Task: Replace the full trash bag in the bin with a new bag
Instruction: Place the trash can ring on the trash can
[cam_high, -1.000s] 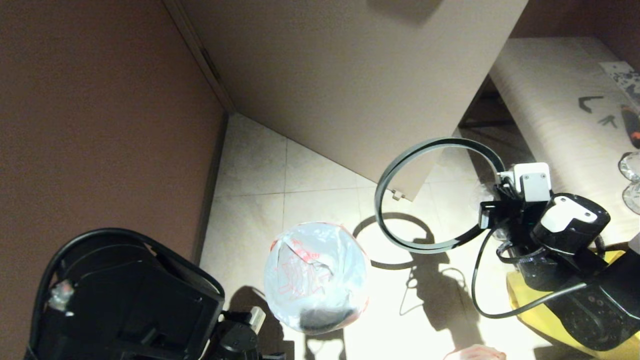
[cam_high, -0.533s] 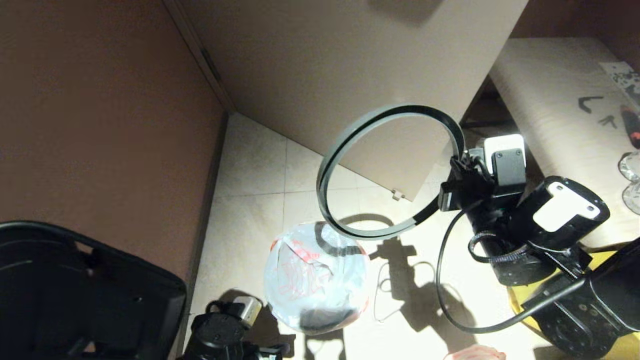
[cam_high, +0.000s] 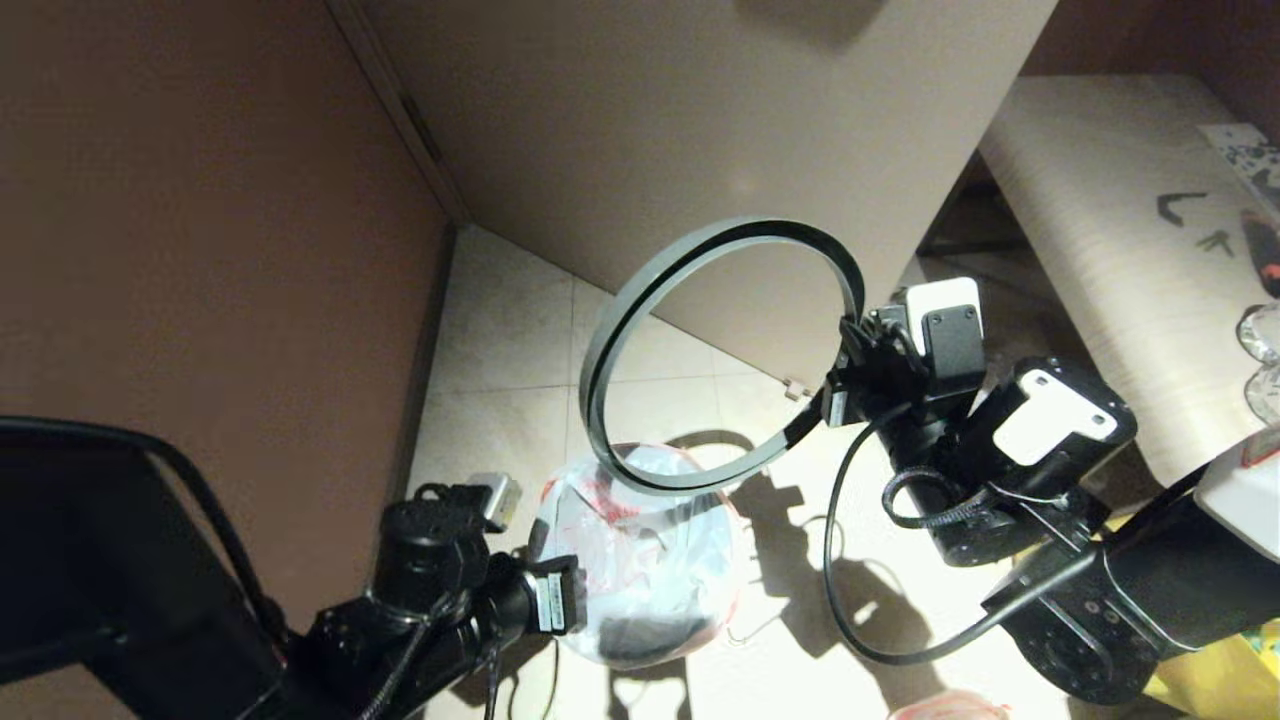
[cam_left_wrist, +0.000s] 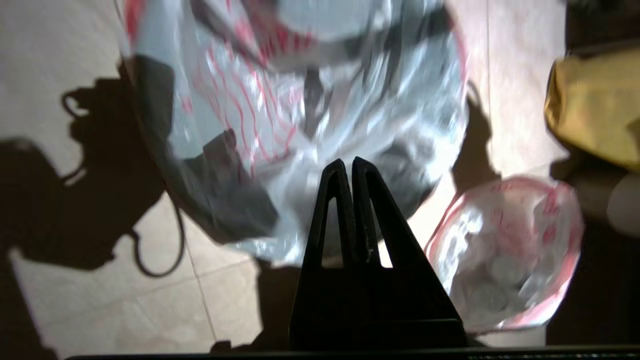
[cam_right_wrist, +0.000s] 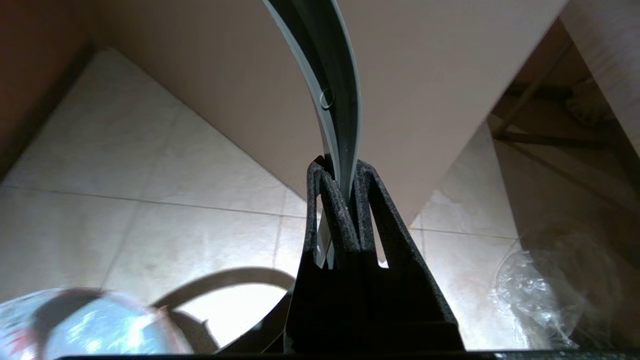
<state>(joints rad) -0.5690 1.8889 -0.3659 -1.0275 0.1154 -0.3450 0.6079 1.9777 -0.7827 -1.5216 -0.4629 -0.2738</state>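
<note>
The bin (cam_high: 640, 632) stands on the tiled floor, lined with the new bag (cam_high: 640, 530), thin white film with red print draped over its mouth. My right gripper (cam_high: 845, 385) is shut on the grey rim ring (cam_high: 700, 240) and holds it tilted in the air above and just behind the bin. In the right wrist view the ring (cam_right_wrist: 335, 90) runs up from between the closed fingers of the right gripper (cam_right_wrist: 340, 172). My left gripper (cam_high: 565, 600) is shut and empty at the bin's left side; its tips (cam_left_wrist: 347, 162) point at the bag (cam_left_wrist: 300, 100). The full trash bag (cam_left_wrist: 505, 250) lies on the floor nearby.
A brown wall (cam_high: 200, 250) closes the left side and a beige cabinet panel (cam_high: 700, 130) stands behind the bin. A pale table (cam_high: 1100, 230) is at the right. A yellow tote (cam_high: 1220, 660) sits under my right arm, and a clear film bag (cam_right_wrist: 540, 290) lies on the floor.
My right gripper has carried the ring leftward, from well right of the bin to above it. My left arm has come forward, bringing its shut gripper up to the bin's left side.
</note>
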